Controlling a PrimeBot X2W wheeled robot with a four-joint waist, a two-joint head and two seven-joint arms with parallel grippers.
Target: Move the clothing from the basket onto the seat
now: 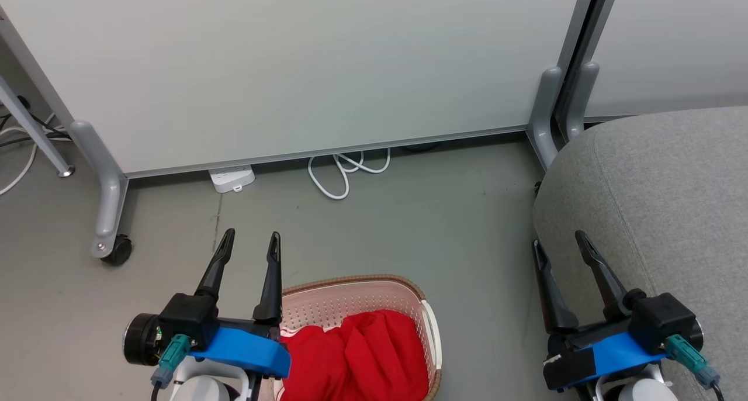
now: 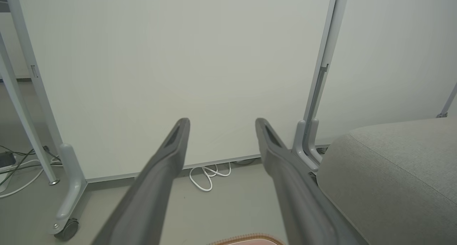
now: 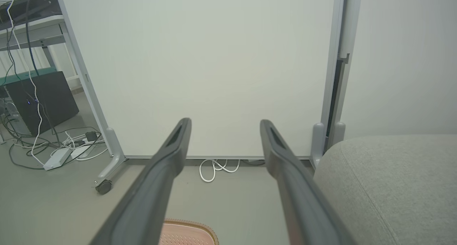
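Note:
The red clothing [image 1: 356, 354] lies bunched in the cream basket [image 1: 350, 285] with a brown rim, on the floor at the bottom centre of the head view. The basket's rim also peeks in as the basket [image 2: 246, 239] and the basket [image 3: 187, 230] at the bottom of both wrist views. My left gripper [image 1: 251, 240] is open and empty, just left of the basket and above its left edge. My right gripper [image 1: 561, 243] is open and empty, at the left edge of the grey seat [image 1: 660, 202]. The seat [image 2: 392, 180] and the seat [image 3: 392, 188] fill the right of the wrist views.
A white partition panel [image 1: 292, 68] on grey caster legs [image 1: 108, 214] stands ahead, with a second panel's post [image 1: 549, 114] by the seat. A white power strip [image 1: 232, 177] and a looped white cable [image 1: 345, 173] lie at its foot. More cables and a dark box [image 3: 39, 98] sit far left.

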